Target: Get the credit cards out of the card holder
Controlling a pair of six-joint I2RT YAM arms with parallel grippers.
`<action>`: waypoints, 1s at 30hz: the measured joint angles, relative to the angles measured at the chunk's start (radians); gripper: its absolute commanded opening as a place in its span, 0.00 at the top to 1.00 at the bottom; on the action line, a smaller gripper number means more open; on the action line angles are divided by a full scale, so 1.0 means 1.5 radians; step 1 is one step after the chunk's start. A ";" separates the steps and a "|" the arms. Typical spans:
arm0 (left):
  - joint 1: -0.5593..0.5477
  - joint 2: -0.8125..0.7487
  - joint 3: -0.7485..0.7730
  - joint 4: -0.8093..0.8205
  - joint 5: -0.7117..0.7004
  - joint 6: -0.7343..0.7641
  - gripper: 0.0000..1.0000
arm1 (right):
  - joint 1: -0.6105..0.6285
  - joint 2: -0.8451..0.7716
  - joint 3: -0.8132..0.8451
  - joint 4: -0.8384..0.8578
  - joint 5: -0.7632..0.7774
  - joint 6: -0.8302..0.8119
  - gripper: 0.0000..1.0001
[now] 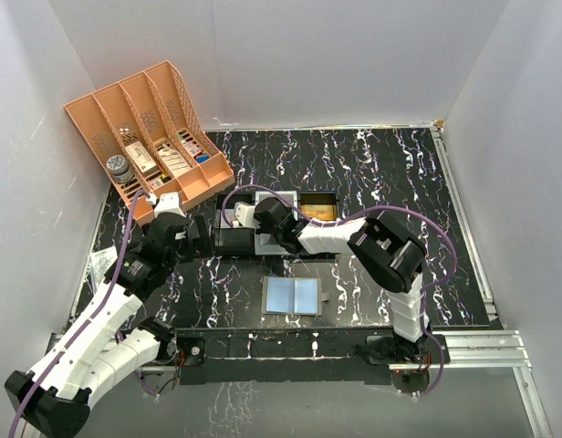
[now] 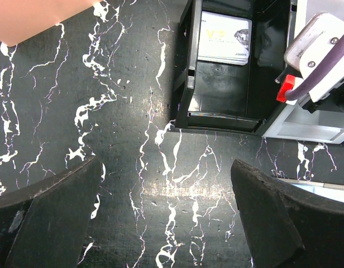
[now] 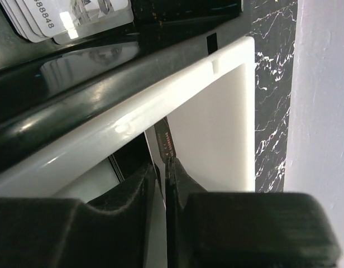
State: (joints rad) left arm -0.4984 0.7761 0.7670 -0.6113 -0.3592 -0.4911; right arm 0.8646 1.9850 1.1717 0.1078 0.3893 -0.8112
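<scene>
Currently the right gripper [image 3: 162, 165] pinches a thin dark grey plastic card [image 3: 164, 139] over the white rectangular tray [image 3: 228, 111]. At the tray's six o'clock lies the flat grey folding card holder [image 1: 292, 296]; the left gripper [image 2: 166, 212] gapes wide.

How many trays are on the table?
3: left black tray, white tray in the middle, right black tray holding a gold-orange card. The right arm may hide others.
</scene>
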 measured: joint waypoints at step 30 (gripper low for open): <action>0.000 0.022 0.000 0.001 0.016 0.001 0.01 | -0.037 -0.040 0.016 -0.039 -0.133 0.164 0.37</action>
State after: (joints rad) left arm -0.4984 0.8089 0.7670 -0.6102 -0.3355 -0.4900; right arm 0.8093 1.9244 1.1950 0.0486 0.1902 -0.5652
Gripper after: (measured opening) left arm 0.986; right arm 0.600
